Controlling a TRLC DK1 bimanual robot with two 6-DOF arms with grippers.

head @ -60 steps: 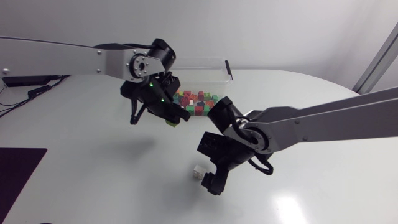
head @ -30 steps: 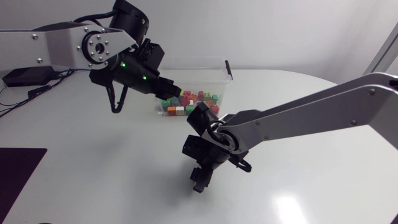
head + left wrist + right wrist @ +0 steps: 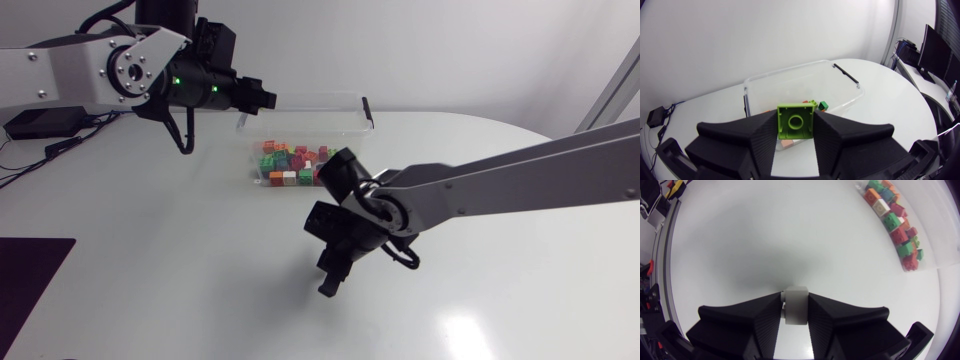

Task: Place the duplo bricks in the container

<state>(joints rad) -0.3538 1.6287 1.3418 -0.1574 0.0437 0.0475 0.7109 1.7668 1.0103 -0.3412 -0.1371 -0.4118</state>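
Both ribbed jaws tight on squarish plastic: left on green brick (image 3: 795, 121), right on white brick (image 3: 796, 305).

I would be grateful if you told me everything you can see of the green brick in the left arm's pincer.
The green brick is lime-coloured, square and looks like glossy plastic. Its hollow underside, with one round tube in the middle, faces the wrist camera. The left pincer clamps it from two sides, and it sits level between the fingers. The clear container lies ahead of it.

The left gripper (image 3: 266, 98) rose with its green brick (image 3: 795, 121); the right gripper (image 3: 328, 288) grasped the white brick (image 3: 796, 305).
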